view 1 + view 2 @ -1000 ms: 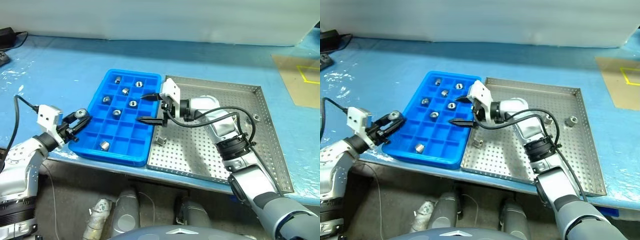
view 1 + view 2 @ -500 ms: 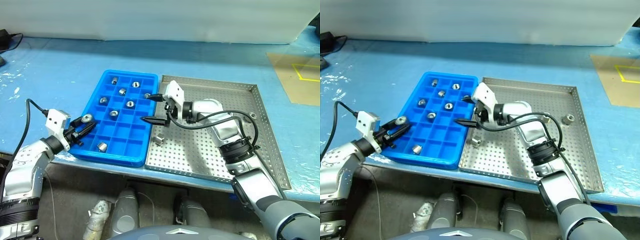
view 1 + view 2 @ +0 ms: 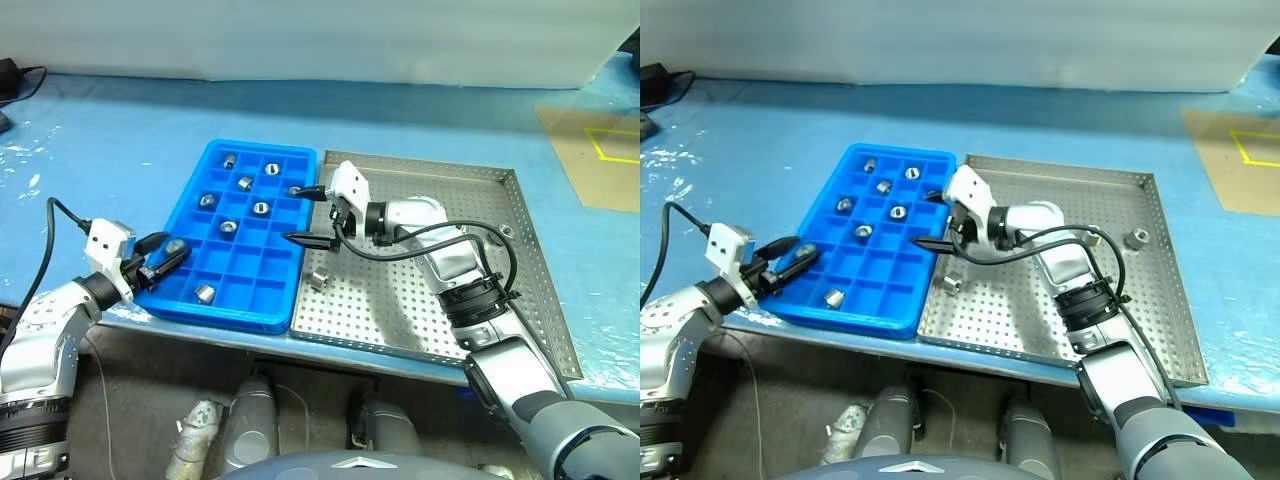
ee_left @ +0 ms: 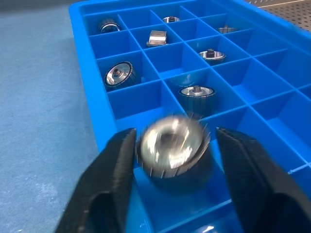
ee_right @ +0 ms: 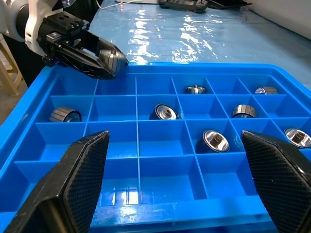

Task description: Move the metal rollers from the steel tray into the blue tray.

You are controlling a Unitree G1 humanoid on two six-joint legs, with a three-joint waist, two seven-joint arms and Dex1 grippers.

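Observation:
The blue tray [image 3: 262, 148] holds several metal rollers [image 3: 260, 208] in separate compartments. At its near left corner my left gripper [image 3: 165, 252] is open, and a blurred roller [image 4: 172, 145] sits loose between its fingers [image 4: 116, 179], just above the compartment next to the corner one. My right gripper [image 3: 305, 213] stands wide open with nothing in it, over the seam between the blue tray and the steel tray [image 3: 400, 310]. One roller [image 3: 319, 281] lies on the steel tray near that seam, and another roller [image 3: 1133, 239] lies at its far right.
Both trays sit side by side at the front edge of a blue-covered table [image 3: 120, 130]. A brown patch with yellow tape [image 3: 600, 150] lies at the far right. A black cable [image 3: 20, 75] runs at the far left.
My left gripper has gone from shut on the roller to open, and the roller now looks loose and blurred between the fingers. The right gripper has stayed open in place.

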